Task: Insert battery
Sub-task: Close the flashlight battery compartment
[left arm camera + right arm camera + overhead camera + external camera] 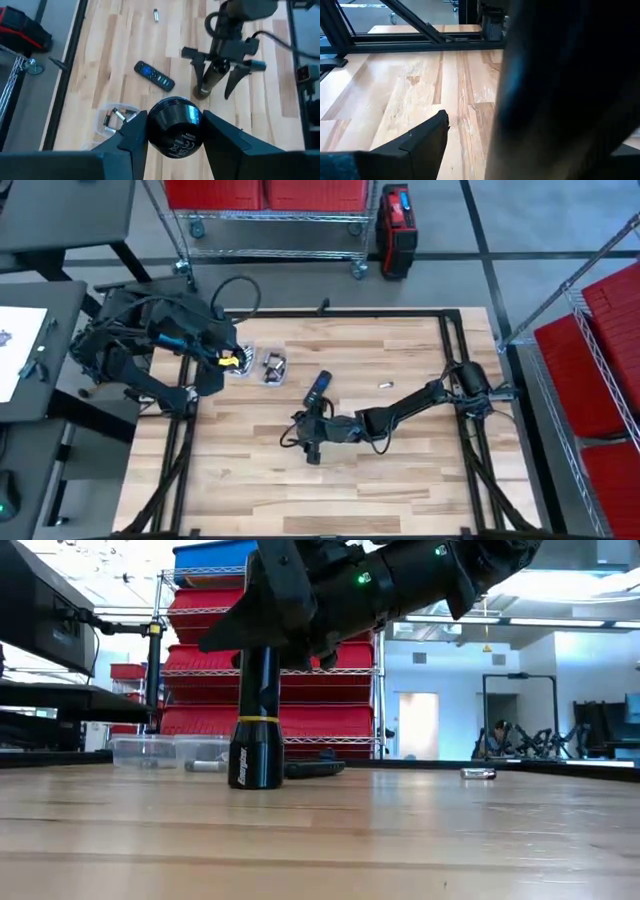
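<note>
In the high view, the right hand [313,448] is seen lowered near the middle of the wooden surface [400,470], while the left hand [228,362] is held at the surface's left edge over two clear containers [258,366]. A remote control [318,388] lies just beyond the right hand, and a loose battery [384,385] lies apart from it, farther right.

In the low view, a black flashlight body [256,720] is shown standing upright on the surface, its upper end hidden in the dark arm above; the containers [170,750], remote [314,768] and battery [478,773] are seen behind it.

In the left wrist view, the left hand [174,131] is clamped on a round black cap [174,128] (lettering shows on its face). Farther off, the right hand's fingers [200,75] are spread apart on either side of the standing flashlight body [210,80], without touching it.

In the right wrist view, little is shown beyond one dark finger [427,135] and a large blurred dark shape over the boards.
</note>
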Controlling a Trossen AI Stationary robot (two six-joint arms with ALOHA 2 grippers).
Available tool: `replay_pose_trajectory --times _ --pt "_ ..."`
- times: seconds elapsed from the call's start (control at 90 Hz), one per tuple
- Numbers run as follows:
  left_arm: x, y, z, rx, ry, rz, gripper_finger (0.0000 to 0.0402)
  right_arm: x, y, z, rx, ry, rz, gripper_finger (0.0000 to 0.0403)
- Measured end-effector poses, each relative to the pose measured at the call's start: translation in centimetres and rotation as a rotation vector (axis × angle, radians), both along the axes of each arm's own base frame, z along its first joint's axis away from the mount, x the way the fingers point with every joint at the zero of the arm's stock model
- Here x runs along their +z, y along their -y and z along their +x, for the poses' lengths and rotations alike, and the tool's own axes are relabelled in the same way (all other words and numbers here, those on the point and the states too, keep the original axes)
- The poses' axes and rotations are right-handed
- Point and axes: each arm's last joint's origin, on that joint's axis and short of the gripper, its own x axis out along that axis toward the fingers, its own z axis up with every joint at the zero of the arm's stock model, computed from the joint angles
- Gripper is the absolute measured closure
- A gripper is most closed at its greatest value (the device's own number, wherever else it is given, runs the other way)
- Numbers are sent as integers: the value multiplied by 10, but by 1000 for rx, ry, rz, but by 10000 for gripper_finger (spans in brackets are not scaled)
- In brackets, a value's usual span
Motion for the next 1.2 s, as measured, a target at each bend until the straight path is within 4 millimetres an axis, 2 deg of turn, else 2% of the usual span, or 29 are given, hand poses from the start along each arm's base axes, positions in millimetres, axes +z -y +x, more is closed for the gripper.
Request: replay_pose_trajectory --times 0.2,0.389,0.611,0.778,0.9,1.044,1.2 --pt "-1 1 1 -14 -14 -8 267 11 -4 -5 10 -4 -2 117" --pt "-1 0 1 -22 -15 1 267 35 2 -11 6 14 -8 117" --pt "-1 0 1 -25 -15 5 267 78 12 -23 4 94 -69 117" --pt "-2 0 0 -20 -22 -3 267 114 18 -38 -5 190 -50 117" --pt "-5 2 3 -23 -38 -46 267 153 21 -50 -8 290 -23 117" --pt "-32 7 19 -17 -160 -112 267 207 23 -76 -4 447 21 117" --pt "-91 21 38 21 -375 -112 267 245 24 -112 22 549 63 117"
